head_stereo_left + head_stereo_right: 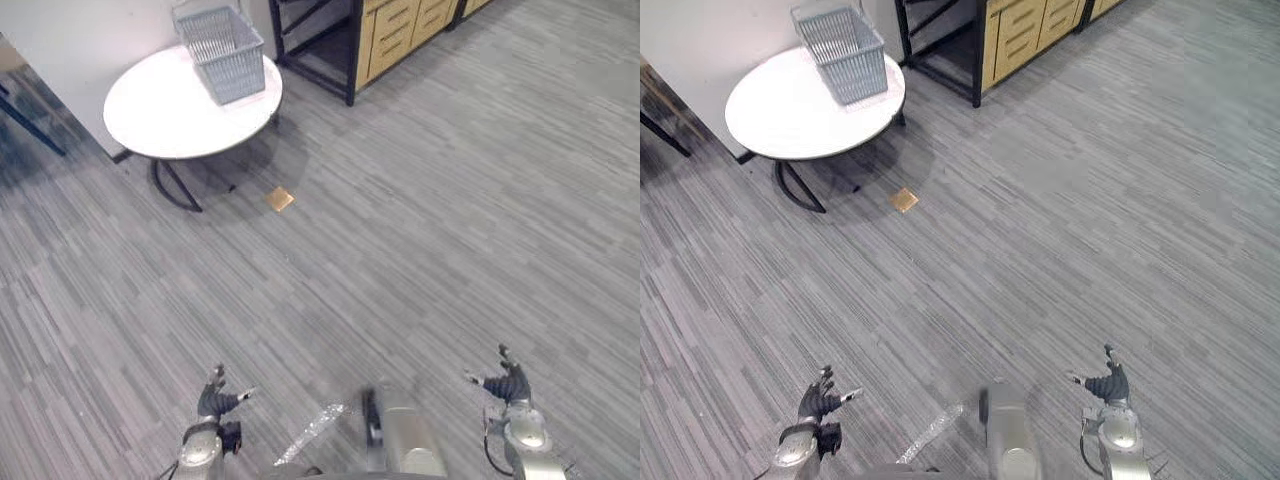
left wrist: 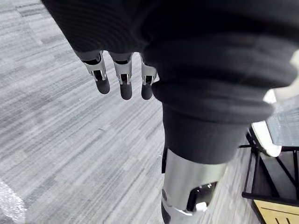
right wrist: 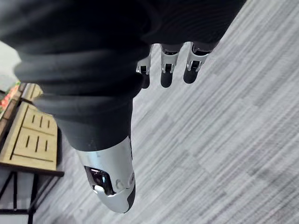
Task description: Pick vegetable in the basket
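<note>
- Basket (image 1: 222, 50) stands on the round table (image 1: 160, 115), at eleven o'clock, well apart from both hands; its contents cannot be told.
- Left hand (image 1: 215, 398) and right hand (image 1: 508, 382) hang released, fingers straight, holding nothing.
- Best walk close first, squaring up to the table before reaching.

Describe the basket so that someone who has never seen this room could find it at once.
Look ahead and to the left, where a round white table stands by a white wall. At its far edge, nearest the dark metal rack, stands the basket. It is the one thing on the tabletop: grey, rectangular, with slatted walls.
</note>
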